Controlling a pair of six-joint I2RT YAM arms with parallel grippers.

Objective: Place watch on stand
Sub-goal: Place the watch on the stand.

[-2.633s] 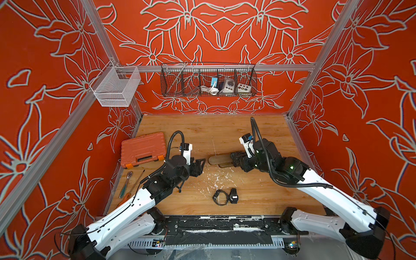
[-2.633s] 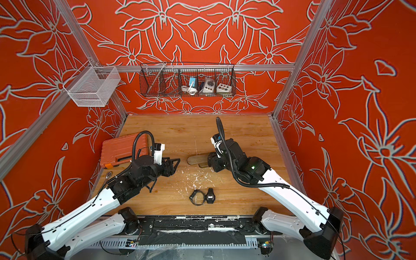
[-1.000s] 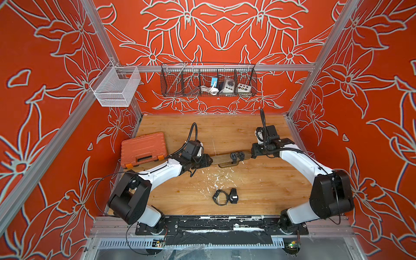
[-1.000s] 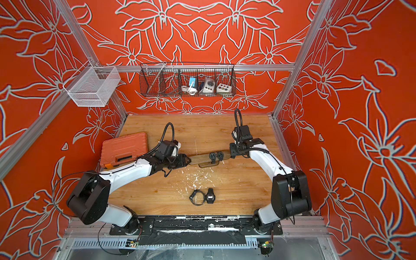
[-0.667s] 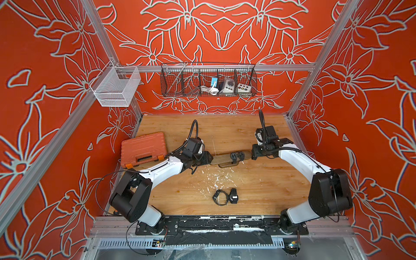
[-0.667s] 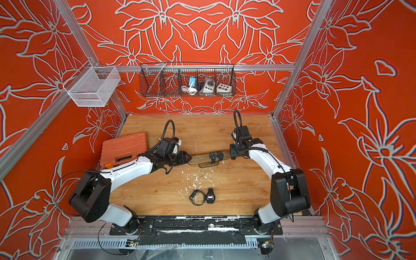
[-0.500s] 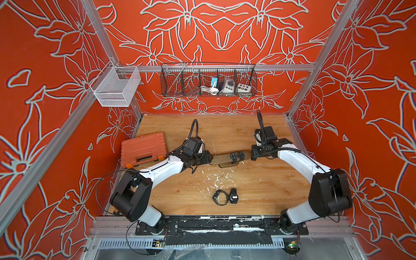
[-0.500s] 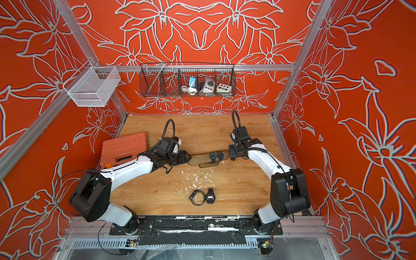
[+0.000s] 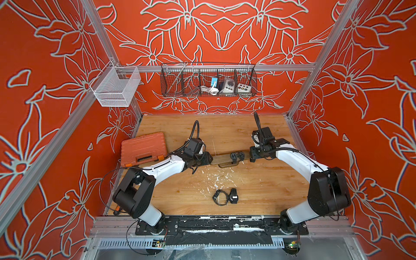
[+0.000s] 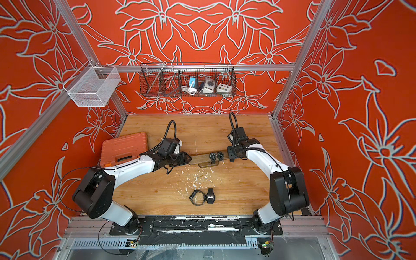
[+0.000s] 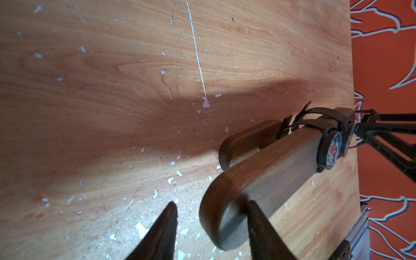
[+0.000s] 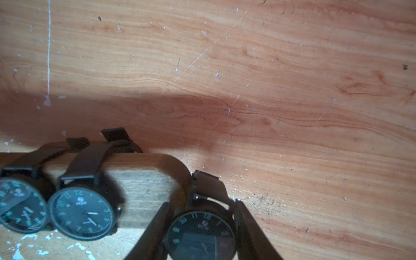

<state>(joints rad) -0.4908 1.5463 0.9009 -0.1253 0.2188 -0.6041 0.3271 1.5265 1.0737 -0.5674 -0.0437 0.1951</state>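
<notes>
While left gripper (image 11: 212, 203) straddled rounded left end of stand (image 9: 221, 158), smooth brown wooden bar mid-worktop (image 9: 225, 132), jaws apart, right gripper (image 12: 202, 203) clamped round dark-dial watch (image 12: 200, 236), strap just beside bar's rounded right end.

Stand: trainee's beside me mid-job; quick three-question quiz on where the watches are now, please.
1. How many watches are strapped round the stand, excluding any in a gripper?
2. True or false: the right gripper is empty.
3. The two loose watches lie: A. on the orange case; B. on the table, nearer the arm bases than the stand; C. in the wire basket.
Key: 1. Two. 2. False, it is shut on a watch at the stand's end. 3. B.
</notes>
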